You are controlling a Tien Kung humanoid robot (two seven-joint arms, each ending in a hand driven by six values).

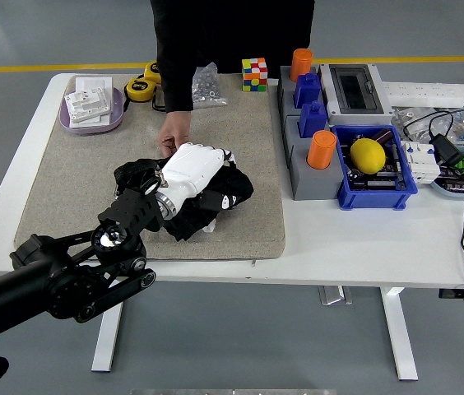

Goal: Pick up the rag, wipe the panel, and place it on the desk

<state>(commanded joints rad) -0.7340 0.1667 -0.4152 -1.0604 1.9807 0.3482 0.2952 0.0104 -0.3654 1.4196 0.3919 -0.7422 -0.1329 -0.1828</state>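
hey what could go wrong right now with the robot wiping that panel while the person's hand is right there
The left hand presses the black rag over the panel, and the person's hand sits right beside it, so a wider stroke might bump it. The rag is bunched and hides most of the panel, so wiping may shove the panel across the grey mat rather than clean it. A loose fold could also snag on the hand.

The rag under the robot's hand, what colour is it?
Black, seen in the head view: the rag lies bunched under the white left hand.
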